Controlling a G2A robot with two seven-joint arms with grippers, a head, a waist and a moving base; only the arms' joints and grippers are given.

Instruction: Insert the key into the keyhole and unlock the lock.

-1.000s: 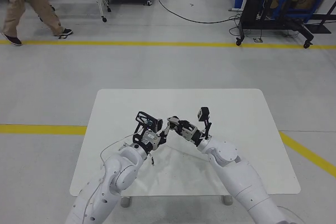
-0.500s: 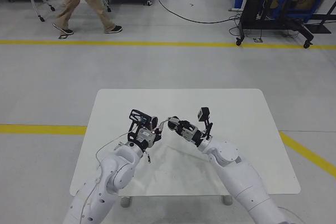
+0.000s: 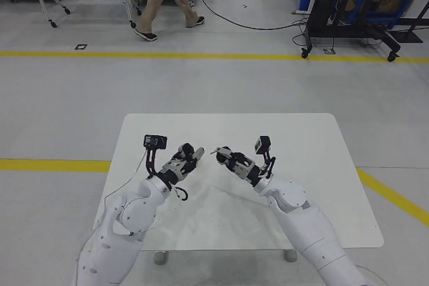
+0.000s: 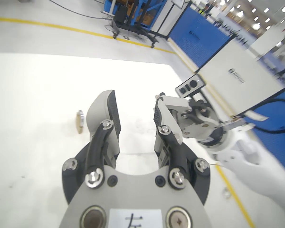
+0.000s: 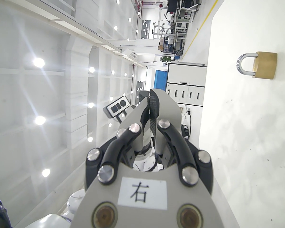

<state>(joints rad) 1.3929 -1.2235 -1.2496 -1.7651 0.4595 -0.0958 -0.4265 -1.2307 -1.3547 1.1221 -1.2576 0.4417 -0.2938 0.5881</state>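
A white desk [image 3: 307, 143] with rounded corners stands on a pale grey floor [image 3: 200, 86] crossed by yellow lines [image 3: 200, 55] (a black cable [image 3: 243, 27] trails beyond the far one), with a dark wheeled rack [image 3: 322, 18] and blue partitions [image 4: 199, 43] behind, under round ceiling lights [image 5: 38, 62].

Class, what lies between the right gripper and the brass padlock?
Nothing: in the right wrist view, only bare white table separates the right gripper from the brass padlock.
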